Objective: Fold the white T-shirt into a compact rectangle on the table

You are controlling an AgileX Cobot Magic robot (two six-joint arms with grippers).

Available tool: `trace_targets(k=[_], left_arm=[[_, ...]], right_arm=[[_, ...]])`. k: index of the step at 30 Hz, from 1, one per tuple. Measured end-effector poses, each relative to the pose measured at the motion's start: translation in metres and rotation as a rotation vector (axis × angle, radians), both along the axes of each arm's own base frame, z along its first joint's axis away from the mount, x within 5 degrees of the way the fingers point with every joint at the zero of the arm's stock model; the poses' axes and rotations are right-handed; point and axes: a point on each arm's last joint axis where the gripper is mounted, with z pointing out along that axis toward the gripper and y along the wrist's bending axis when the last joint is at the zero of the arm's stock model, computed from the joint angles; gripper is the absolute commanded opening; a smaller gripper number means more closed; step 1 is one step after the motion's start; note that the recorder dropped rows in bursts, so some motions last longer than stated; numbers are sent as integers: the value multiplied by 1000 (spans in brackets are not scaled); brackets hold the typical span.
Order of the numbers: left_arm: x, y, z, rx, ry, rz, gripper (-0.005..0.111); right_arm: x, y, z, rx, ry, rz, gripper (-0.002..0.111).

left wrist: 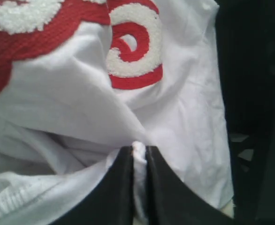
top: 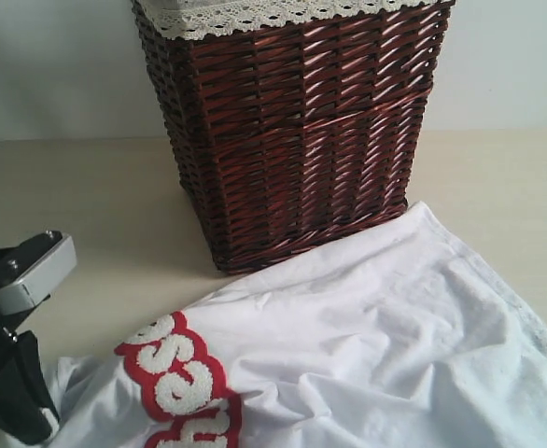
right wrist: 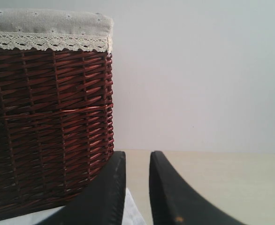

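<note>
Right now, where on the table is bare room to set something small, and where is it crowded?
Two bare patches of table: a wide one left of the basket, beyond the left gripper; a narrower one right of the basket, beyond the shirt. The near side is crowded: the shirt covers it up to the basket's foot.

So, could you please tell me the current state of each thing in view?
Large soft white cotton T-shirt: crumpled, not yet folded.
Tall dark red-brown wicker basket: upright, cloth liner on rim.
Pale beige wood-look table: partly covered by the T-shirt.
Left claw: shut on a T-shirt fold.
Right claw: slightly open, holding nothing.
</note>
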Motion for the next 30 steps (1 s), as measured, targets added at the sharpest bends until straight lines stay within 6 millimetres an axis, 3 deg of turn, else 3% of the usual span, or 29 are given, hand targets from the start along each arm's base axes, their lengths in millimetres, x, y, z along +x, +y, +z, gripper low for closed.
trace_targets(k=[10,14,17,19,23,24,26,30], left_arm=[[-17,1,-11,2,75,17,0],[-7,1,-9,25,-8,95,0],[7,-2,10,30,-57,196,1],[6,-3,19,26,-20,216,14],[2,-3,22,21,23,207,62],[2,-3,22,23,31,213,66],[2,-3,22,26,36,222,71],[9,-4,28,25,-23,245,64]], right_arm=[[0,0,0,0,0,0,20],[0,0,0,0,0,0,20],[0,0,0,0,0,0,20],[0,0,0,0,0,0,20],[0,0,0,0,0,0,20],[0,0,0,0,0,0,20],[0,0,0,0,0,0,20],[0,0,0,0,0,0,20]])
